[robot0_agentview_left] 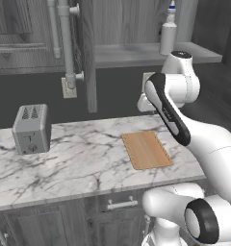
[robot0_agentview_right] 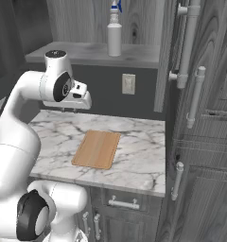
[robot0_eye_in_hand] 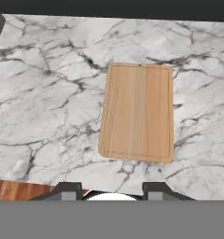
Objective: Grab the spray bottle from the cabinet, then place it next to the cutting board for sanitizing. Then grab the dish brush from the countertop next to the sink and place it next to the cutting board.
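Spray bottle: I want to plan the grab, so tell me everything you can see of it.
The spray bottle is a small pale grey cylinder with a white neck and a blue-and-white trigger nozzle. It stands upright on the grey shelf of the open cabinet, above the countertop. Only the shelf touches it; the gripper is well below it.

The top edge of both base views is cutting off the nozzle of the spray bottle (robot0_agentview_left: 168,36), so its trigger is showing only in part. In the left base view the robot's arm is hiding the near right corner of the countertop (robot0_agentview_left: 79,163) and part of the wall outlet (robot0_agentview_left: 147,77) behind it. In the hand view the fingertips (robot0_eye_in_hand: 68,191) of the gripper (robot0_eye_in_hand: 112,192) are showing apart above the bottom band, and nothing is sitting between them.
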Robot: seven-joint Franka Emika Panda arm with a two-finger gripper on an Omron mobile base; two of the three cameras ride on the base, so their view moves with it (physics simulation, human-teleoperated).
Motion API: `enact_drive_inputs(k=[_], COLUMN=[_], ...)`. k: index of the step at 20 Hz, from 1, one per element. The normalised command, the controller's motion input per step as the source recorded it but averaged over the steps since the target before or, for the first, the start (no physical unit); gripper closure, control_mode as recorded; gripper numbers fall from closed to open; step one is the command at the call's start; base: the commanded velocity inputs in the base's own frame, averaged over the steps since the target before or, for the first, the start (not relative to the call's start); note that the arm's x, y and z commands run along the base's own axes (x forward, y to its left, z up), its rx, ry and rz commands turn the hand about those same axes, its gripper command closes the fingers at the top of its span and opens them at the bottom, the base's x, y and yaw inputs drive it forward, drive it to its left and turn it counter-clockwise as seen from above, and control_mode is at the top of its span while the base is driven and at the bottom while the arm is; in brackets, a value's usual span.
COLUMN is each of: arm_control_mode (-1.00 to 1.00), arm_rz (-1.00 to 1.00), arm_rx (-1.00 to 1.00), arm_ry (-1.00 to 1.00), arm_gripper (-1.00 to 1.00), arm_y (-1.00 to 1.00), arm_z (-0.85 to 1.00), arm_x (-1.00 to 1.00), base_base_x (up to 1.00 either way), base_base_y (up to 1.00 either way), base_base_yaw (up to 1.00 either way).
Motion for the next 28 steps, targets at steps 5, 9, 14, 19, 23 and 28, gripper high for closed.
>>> enact_drive_inputs(k=[5, 9, 14, 19, 23, 28], arm_control_mode=[-1.00, -1.00, -1.00, -1.00, -1.00, -1.00], arm_rz=[0.00, 0.00, 0.00, -0.03, -0.05, -0.01], arm_rx=[0.00, 0.00, 0.00, 0.00, 0.00, 0.00], arm_ry=[-0.05, -0.15, -0.36, -0.29, -0.27, -0.35], arm_gripper=[-1.00, -1.00, -1.00, -1.00, -1.00, -1.00], arm_y=[0.00, 0.00, -0.01, -0.07, -0.16, -0.21], arm_z=[0.00, 0.00, 0.25, 0.56, 0.69, 0.77], arm_x=[-0.27, -0.63, -0.58, -0.30, -0.25, -0.42], base_base_x=[0.00, 0.00, 0.00, 0.00, 0.00, 0.00], base_base_y=[0.00, 0.00, 0.00, 0.00, 0.00, 0.00], base_base_yaw=[0.00, 0.00, 0.00, 0.00, 0.00, 0.00])
